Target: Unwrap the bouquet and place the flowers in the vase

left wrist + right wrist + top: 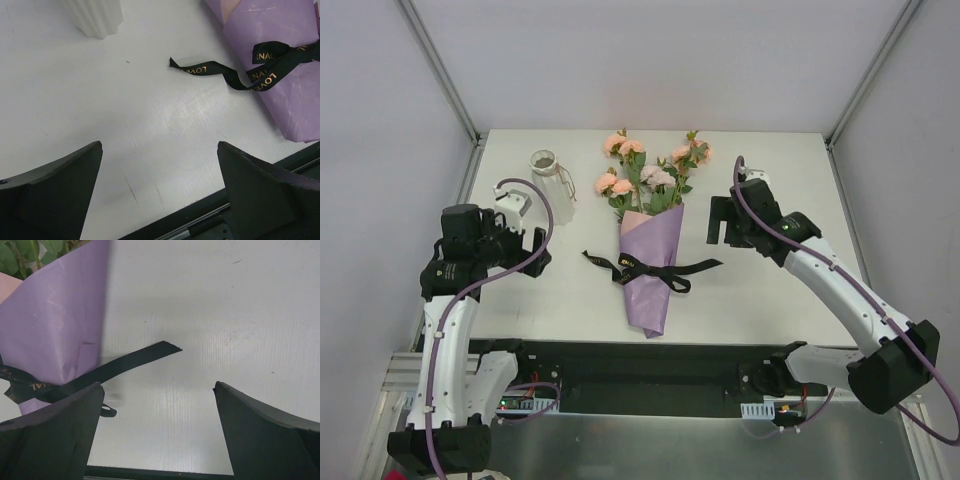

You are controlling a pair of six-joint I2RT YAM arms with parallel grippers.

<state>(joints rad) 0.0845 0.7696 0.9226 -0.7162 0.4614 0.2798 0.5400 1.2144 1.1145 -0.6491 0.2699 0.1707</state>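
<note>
Top external view: the bouquet (650, 270) lies mid-worktop, long axis from near edge to far edge, blooms far. It sits between the left gripper (533, 248) and right gripper (718, 222) — both with jaws apart, empty. The black ribbon (655, 268) has a tail toward each one.

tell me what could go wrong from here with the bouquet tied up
Pulling a ribbon tail could drag the whole bouquet instead of loosening the bow, since nothing pins it. The narrow-mouthed vase stands close to the left gripper, so a swing might tip it.
</note>
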